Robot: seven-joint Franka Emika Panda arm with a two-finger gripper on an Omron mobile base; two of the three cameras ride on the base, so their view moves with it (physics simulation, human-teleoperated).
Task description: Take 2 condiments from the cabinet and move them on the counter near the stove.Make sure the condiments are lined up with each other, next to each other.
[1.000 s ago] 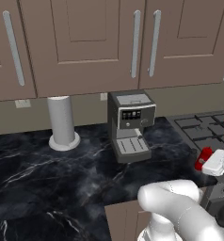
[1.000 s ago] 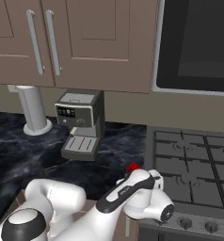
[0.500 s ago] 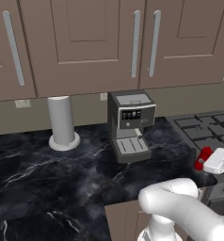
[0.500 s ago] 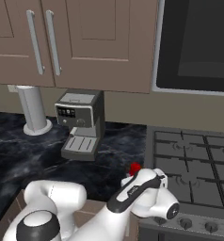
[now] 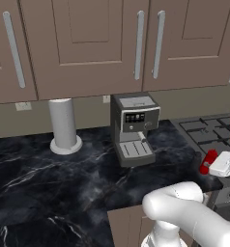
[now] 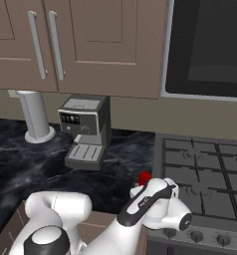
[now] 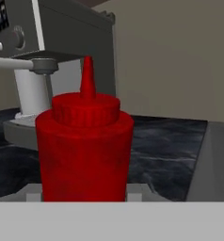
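A small red squeeze bottle (image 7: 85, 146) with a narrow cap stands upright between my fingers. My gripper (image 7: 85, 196) is shut on the bottle's lower body. The bottle (image 5: 208, 161) sits low over the black veined counter (image 5: 64, 178), right at the left edge of the stove (image 5: 208, 132). From the right, the bottle (image 6: 144, 177) peeks above my hand beside the stove (image 6: 205, 169). Its base is hidden, so I cannot tell whether it rests on the counter. The brown cabinet (image 5: 88, 43) doors above are closed.
A grey coffee machine (image 5: 134, 128) stands on the counter just left of the bottle, close behind it in the hand view. A pale grey cylinder (image 5: 64, 125) stands further left. A dark microwave (image 6: 210, 45) hangs over the stove. Counter room lies left of the machine.
The hand and the red bottle have barely shifted by the stove edge. The grip on the bottle looks the same.
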